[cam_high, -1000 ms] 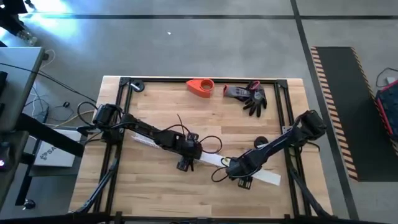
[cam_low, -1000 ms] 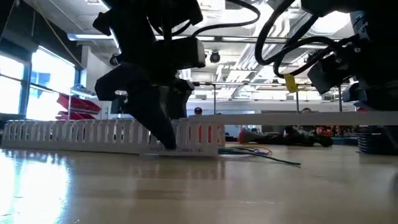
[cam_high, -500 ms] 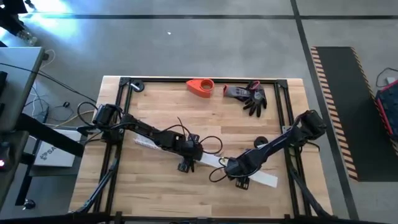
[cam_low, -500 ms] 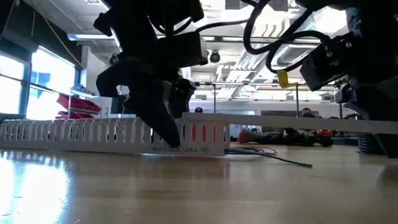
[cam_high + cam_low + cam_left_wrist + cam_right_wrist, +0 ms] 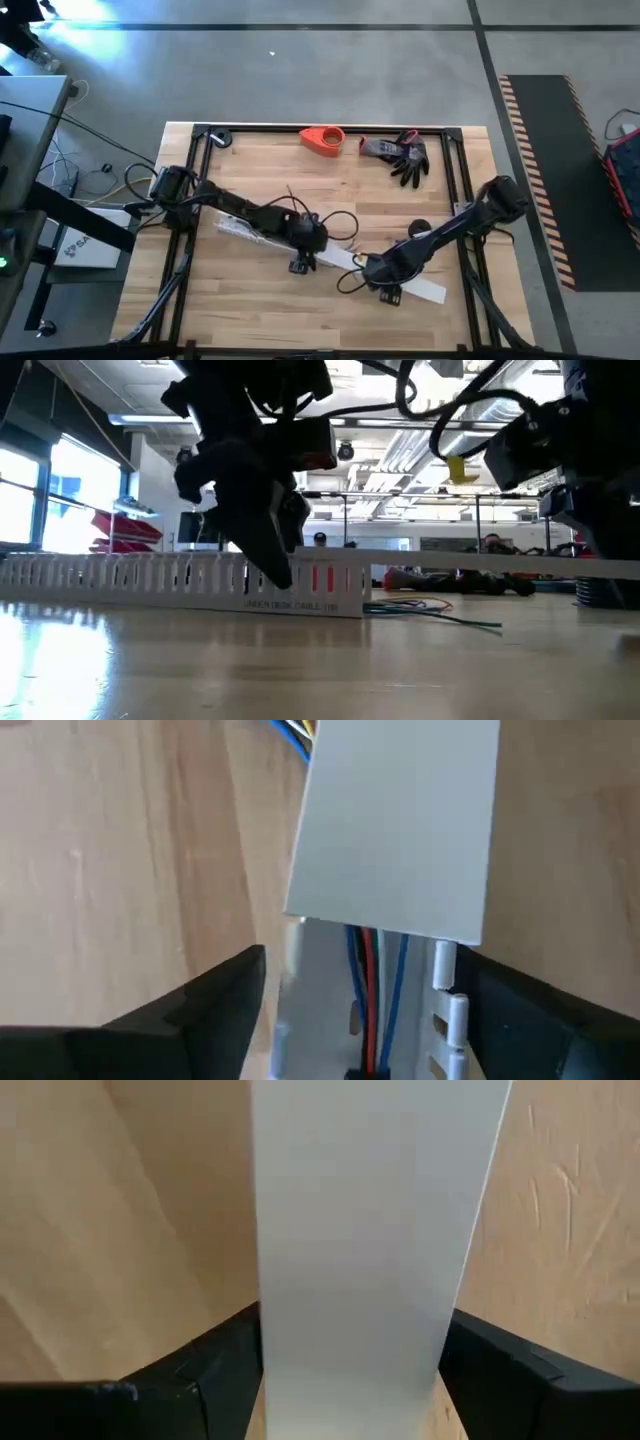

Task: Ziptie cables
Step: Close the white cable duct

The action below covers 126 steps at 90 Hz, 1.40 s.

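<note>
Evenly lit from overhead, with bright daylight glare at the windows (image 5: 40, 480) in the low view and a blown-out patch of floor (image 5: 90, 35) from above; arms backlit into silhouette; wrist views soft and blurred up close

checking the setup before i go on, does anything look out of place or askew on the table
Yes: the flat white strip lies partly over the slotted channel at a slant, and coloured cables spill out of the channel's end onto the table.
</note>
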Each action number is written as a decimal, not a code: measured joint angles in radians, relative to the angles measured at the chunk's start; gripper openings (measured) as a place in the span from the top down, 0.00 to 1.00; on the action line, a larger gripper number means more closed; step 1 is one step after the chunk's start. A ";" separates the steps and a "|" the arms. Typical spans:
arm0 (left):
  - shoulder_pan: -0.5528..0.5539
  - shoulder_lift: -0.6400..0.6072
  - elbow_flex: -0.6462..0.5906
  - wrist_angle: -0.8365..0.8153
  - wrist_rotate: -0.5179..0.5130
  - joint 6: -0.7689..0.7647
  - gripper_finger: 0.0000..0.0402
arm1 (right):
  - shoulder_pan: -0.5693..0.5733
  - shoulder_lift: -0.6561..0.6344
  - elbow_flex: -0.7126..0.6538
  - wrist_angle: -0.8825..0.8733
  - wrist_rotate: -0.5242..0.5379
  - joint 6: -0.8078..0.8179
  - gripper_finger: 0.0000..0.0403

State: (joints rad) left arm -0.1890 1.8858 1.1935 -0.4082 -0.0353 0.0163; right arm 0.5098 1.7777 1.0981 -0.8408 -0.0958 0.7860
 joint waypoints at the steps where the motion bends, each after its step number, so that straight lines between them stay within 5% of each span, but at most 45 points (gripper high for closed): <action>1: 0.000 0.000 0.004 -0.007 0.000 0.002 0.28 | 0.001 -0.001 0.000 0.000 0.003 0.001 0.36; 29: -0.001 -0.006 0.165 -0.257 0.001 0.047 0.27 | 0.022 -0.031 0.000 0.042 0.116 0.000 0.36; 42: -0.004 -0.021 0.219 -0.347 -0.019 0.061 0.27 | 0.031 -0.031 0.000 0.204 0.179 -0.067 0.39; 59: -0.002 -0.126 0.175 -0.336 -0.057 -0.041 0.28 | -0.013 -0.031 0.000 0.404 0.290 -0.194 0.49; 73: -0.003 -0.234 0.083 -0.289 -0.091 -0.132 0.30 | -0.048 -0.031 0.000 0.403 0.331 -0.208 0.58; 83: -0.008 -0.297 0.008 -0.233 -0.025 -0.164 0.33 | -0.055 -0.031 0.000 0.402 0.329 -0.211 0.60; 98: -0.040 -0.302 -0.136 -0.029 0.117 -0.234 0.48 | -0.052 -0.044 0.000 0.398 0.332 -0.184 0.61; 126: -0.051 -0.262 -0.284 0.133 0.090 -0.304 0.87 | -0.041 -0.053 0.000 0.397 0.339 -0.147 0.61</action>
State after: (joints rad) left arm -0.2400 1.6236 0.9097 -0.2754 0.0548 -0.2880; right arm 0.4686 1.7248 1.0985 -0.4435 0.2436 0.6387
